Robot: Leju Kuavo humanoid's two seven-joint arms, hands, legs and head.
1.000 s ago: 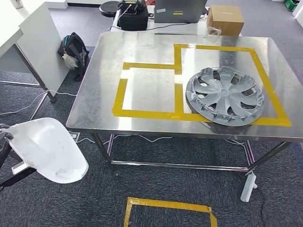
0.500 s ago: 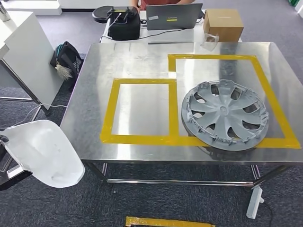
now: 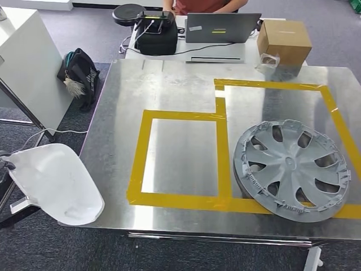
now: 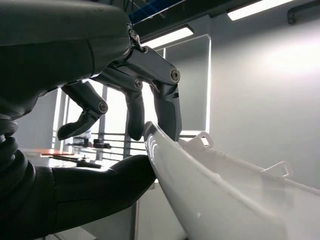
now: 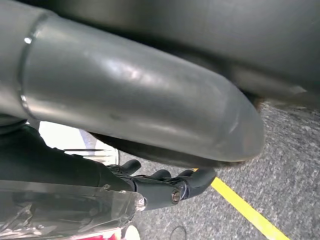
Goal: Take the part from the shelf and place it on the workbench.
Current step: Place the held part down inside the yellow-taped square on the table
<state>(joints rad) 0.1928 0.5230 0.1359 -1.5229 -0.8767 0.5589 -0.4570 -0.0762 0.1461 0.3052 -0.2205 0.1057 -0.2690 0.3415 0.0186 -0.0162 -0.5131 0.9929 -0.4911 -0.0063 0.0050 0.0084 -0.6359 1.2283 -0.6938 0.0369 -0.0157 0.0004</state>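
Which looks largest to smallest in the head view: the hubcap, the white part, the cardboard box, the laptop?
1. Hubcap
2. White part, though it is nearer the camera, so its true size is unsure
3. and 4. Laptop and cardboard box: too alike to rank.

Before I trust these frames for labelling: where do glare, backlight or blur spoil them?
Head view: sharp, though the steel workbench carries soft ceiling reflections. Left wrist view: bright windows and ceiling strips backlight the dark fingers, and the white part they hold looks washed out. Right wrist view: a close grey tube is soft and smeared.
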